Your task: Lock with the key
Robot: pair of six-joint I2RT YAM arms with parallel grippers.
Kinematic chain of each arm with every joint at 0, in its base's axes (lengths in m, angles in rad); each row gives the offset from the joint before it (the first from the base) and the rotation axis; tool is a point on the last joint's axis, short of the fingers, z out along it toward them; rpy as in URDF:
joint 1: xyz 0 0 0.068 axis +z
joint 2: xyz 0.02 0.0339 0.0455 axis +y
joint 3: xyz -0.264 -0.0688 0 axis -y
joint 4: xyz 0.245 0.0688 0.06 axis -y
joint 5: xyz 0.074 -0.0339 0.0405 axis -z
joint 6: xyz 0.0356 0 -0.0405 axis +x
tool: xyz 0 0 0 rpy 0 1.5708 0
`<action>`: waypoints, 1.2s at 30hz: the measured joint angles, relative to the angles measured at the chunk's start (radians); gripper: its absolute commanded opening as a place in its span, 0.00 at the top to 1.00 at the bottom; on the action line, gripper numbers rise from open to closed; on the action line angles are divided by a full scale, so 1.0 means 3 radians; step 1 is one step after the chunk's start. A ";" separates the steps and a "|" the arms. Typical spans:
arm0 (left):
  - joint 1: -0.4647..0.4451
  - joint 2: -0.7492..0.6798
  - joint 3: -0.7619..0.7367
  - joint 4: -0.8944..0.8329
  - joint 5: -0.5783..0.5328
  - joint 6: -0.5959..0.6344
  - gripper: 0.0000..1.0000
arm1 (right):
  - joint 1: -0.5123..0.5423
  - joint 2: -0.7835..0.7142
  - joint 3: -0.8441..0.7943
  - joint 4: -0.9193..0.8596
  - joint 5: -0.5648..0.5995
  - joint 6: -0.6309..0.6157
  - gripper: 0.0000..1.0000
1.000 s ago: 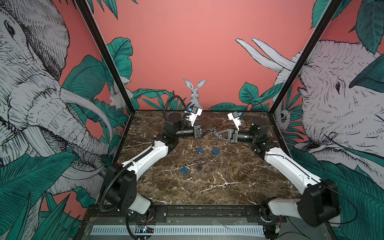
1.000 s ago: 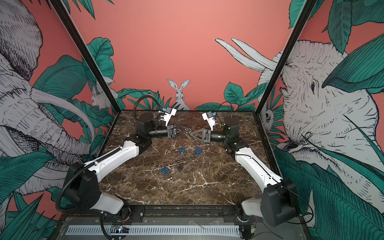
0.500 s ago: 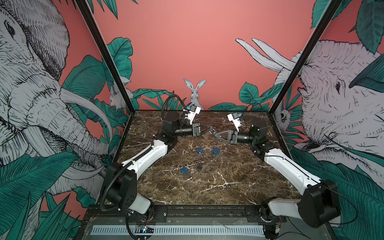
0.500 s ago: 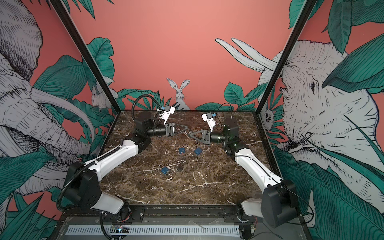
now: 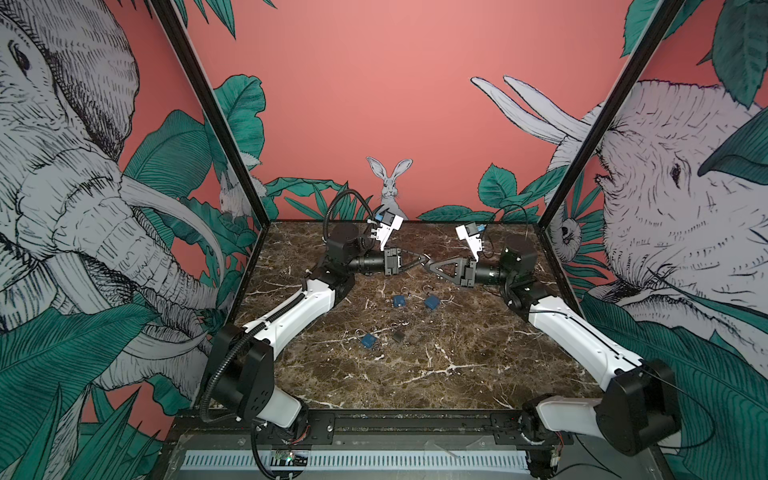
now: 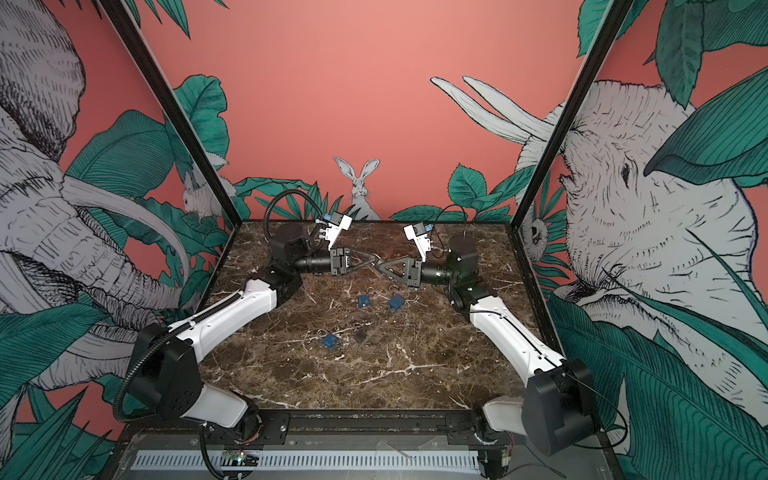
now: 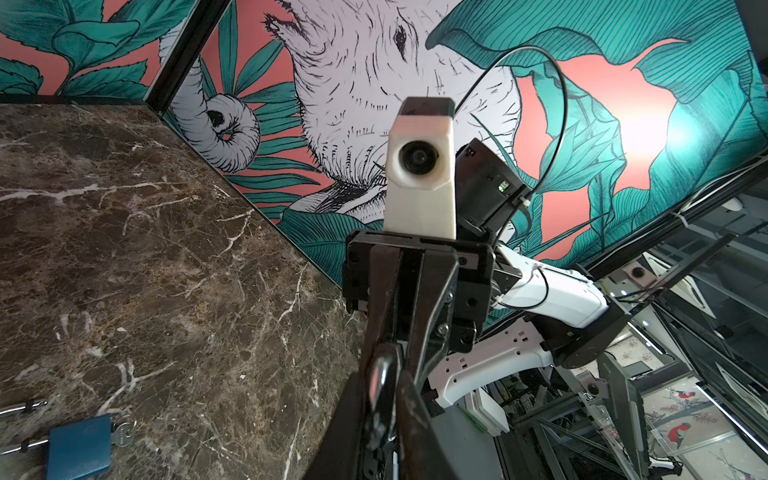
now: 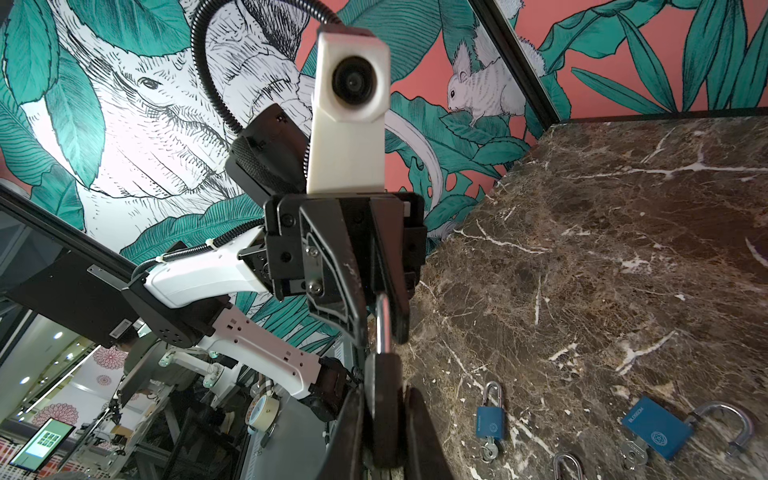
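Right wrist view shows right gripper [image 8: 384,395] squeezing a black lock [image 8: 383,424], left gripper [image 8: 380,332] pinching its shackle [image 8: 385,318]; in both top views blue locks [image 5: 400,301] [image 6: 364,301] lie at their 6 o'clock.

Both top views are bright, evenly lit and sharp; frame posts [image 5: 210,112] lean outward toward the upper corners. In the 2 wrist views glare whitens the wall mural [image 7: 640,129], and the nearest foreground is blurred.

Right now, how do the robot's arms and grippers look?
Left arm and right arm: white shells, black joints. Left gripper and right gripper: black triangular fingers, white camera housings. Ribbed black hose on the left arm, thin wire on the right.
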 measured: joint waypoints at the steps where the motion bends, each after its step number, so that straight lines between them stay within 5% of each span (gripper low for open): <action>1: 0.0000 0.0000 0.0000 0.0000 0.0003 0.0001 0.84 | 0.0000 0.0001 0.0000 0.0014 0.0000 0.0009 1.00; 30: 0.0004 0.0132 0.0001 0.0252 0.0023 -0.0195 1.00 | -0.0001 0.0051 0.0000 0.0090 0.0017 0.0093 1.00; 32: 0.0004 0.0139 -0.0013 0.0315 -0.0001 -0.0230 1.00 | -0.0005 0.0051 0.0000 0.0104 0.0029 0.0094 0.77; 36: -0.0003 0.0153 -0.0074 0.0487 -0.0141 -0.0338 1.00 | -0.0043 0.0048 -0.0064 0.0301 0.0036 0.0214 0.58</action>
